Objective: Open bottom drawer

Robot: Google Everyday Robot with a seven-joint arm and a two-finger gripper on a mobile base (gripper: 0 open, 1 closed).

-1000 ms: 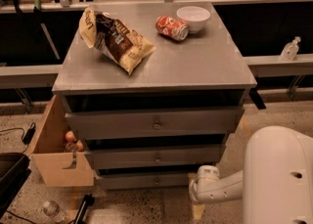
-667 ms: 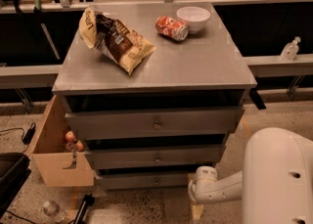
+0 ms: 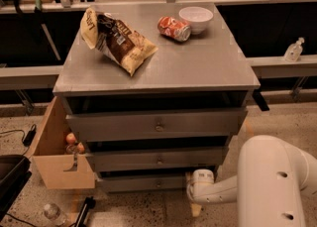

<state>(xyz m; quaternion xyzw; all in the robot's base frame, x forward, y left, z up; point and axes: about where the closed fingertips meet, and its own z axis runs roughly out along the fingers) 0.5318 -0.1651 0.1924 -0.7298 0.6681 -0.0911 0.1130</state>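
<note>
- The tool (image 3: pixel 196 202) is low at the right end of the bottom drawer (image 3: pixel 143 183), just above the floor (image 3: pixel 133 213). It sits at the end of a white arm (image 3: pixel 270 181) that comes in from the lower right corner.
- I cannot tell if the tool is apart or together; it looks not to hold anything.
- The bottom drawer is the lowest of three grey fronts in the table (image 3: pixel 198 67). Its front is the most narrow one, with a small round knob (image 3: pixel 158 183) in the middle.
- This front sits further back than the middle drawer (image 3: pixel 158 159), and the top drawer (image 3: pixel 156 126) stands out the most.
- The tool is beside the right edge of the bottom front, well apart from the knob.
- On the table lie a chip bag (image 3: pixel 119 40) at the left, and a red can (image 3: pixel 174 28) on its side, touching or just beside a white bowl (image 3: pixel 195 19) at the back.
- A cardboard box (image 3: pixel 54 164) stands on the floor against the left side of the table, with some round orange things (image 3: pixel 73 141) inside.
- A clear bottle (image 3: pixel 52 213) lies on the floor in front of the box.
</note>
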